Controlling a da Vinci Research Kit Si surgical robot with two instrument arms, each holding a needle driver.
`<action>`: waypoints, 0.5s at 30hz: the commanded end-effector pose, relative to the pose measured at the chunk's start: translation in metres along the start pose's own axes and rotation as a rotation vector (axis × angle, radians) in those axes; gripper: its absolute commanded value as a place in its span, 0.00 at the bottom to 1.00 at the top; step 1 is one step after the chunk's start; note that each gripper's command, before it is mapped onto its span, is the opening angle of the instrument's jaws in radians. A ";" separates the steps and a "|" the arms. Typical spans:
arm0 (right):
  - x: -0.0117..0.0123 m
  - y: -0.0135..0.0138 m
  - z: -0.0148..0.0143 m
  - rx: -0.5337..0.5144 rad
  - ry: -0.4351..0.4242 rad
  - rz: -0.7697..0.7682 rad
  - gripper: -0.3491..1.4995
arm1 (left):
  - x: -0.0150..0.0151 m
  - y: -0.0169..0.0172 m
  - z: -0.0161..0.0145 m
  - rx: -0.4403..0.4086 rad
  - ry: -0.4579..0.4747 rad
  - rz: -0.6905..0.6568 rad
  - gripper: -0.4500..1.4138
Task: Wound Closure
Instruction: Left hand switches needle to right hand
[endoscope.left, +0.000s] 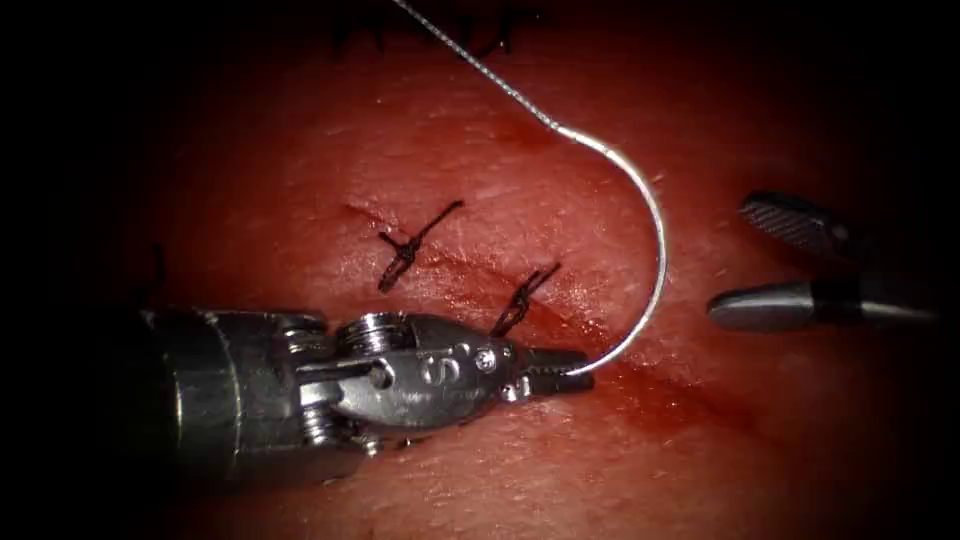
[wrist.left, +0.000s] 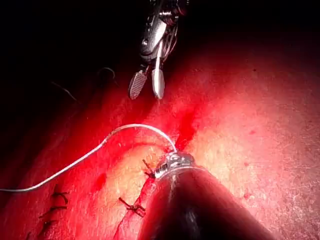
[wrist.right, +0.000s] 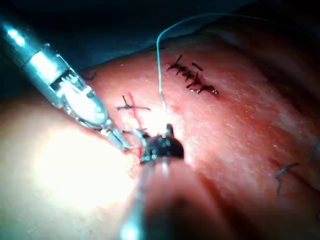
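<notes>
The needle (endoscope.left: 655, 235) was held at its tip end by the closed jaws of the left tool (endoscope.left: 560, 372), just over the cut (endoscope.left: 600, 335), right of two knotted stitches (endoscope.left: 405, 250). Its curve arched up clear of the tissue (endoscope.left: 300, 170), with the thread (endoscope.left: 480, 60) trailing away to the far side. The right tool (endoscope.left: 745, 265) was seen well open, holding nothing, at the right. The needle was judged stiff, slim and slippery, best gripped on its body, away from the point; the thread limp and light.
</notes>
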 end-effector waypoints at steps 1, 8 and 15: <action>0.0000 -0.0004 0.0007 0.003 0.011 0.010 0.73 | 0.0002 0.0000 0.0005 0.021 -0.008 0.035 0.00; 0.0006 -0.0010 0.0007 0.027 0.017 0.044 0.80 | 0.0009 -0.0007 -0.0005 0.075 0.006 0.229 0.00; 0.0008 -0.0009 0.0012 0.023 0.021 0.053 0.80 | 0.0009 -0.0002 -0.0007 0.075 0.017 0.322 0.00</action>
